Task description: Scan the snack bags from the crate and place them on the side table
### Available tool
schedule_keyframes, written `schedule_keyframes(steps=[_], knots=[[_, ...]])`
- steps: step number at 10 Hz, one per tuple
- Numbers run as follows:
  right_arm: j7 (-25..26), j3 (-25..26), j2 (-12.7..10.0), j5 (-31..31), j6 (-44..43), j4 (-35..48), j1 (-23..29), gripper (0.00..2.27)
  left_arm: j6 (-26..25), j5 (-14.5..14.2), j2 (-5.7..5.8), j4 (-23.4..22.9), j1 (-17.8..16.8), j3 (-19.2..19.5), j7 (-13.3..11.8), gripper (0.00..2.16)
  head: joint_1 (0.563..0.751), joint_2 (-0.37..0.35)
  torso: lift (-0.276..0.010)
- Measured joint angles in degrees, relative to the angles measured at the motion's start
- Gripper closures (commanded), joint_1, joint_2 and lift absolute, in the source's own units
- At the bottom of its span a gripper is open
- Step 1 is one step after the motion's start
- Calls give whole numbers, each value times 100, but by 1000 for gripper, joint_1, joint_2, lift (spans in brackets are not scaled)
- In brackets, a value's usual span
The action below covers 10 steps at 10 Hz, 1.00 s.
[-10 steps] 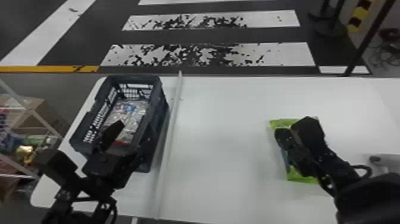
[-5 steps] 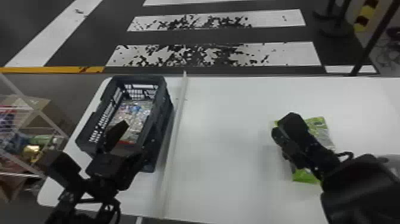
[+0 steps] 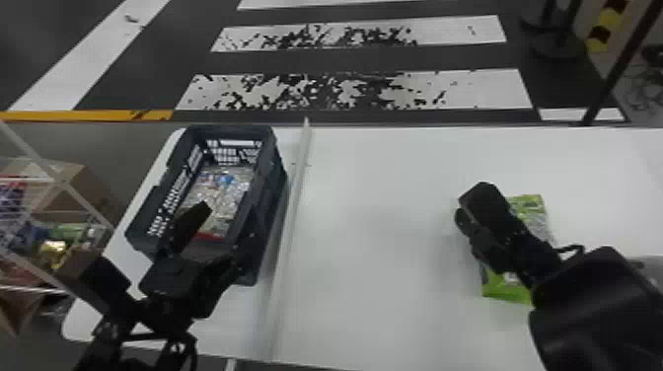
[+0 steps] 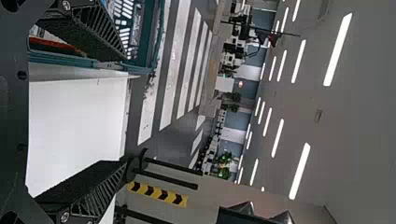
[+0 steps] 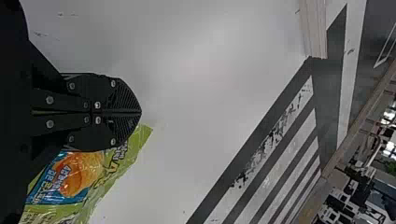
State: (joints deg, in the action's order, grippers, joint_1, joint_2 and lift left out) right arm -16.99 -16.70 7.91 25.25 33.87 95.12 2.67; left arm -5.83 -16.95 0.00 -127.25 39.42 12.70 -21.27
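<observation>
Shiny green plastic snack bag (image 3: 510,294) partly covered

In the head view the black right arm (image 3: 587,301) hides its middle; the right wrist view's bottom edge crops it. The black left arm (image 3: 172,281) masks part of the dark slatted plastic crate (image 3: 274,197), whose clear-wrapped packets (image 3: 232,197) blur together, uncountable. The white desk (image 3: 385,222) and white wire rack (image 3: 29,149) run off the head view's edges.
</observation>
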Motion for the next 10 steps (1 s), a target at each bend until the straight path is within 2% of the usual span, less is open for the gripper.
schedule_keyframes(steps=[3,4,5,7,8,10], knots=[[3,2,-7,99,59,-56,-19,2233,21,-18,0,-27,38,30,-9,87,695,133,-94],[3,34,-3,67,56,73,81,2078,21,-19,0,-28,39,30,-9,87,695,133,-94],[3,112,-1,-64,55,453,271,1683,18,-19,0,-29,40,30,-9,87,695,138,-94],[-58,451,14,-484,220,1518,742,245,7,-19,0,-81,40,8,-8,87,695,130,-94],[-103,685,38,-746,354,2009,975,56,0,-17,0,-138,35,-18,8,87,695,121,-94],[-125,1228,58,-1062,555,2717,1371,60,-13,60,0,-275,18,-148,175,87,695,65,-94]])
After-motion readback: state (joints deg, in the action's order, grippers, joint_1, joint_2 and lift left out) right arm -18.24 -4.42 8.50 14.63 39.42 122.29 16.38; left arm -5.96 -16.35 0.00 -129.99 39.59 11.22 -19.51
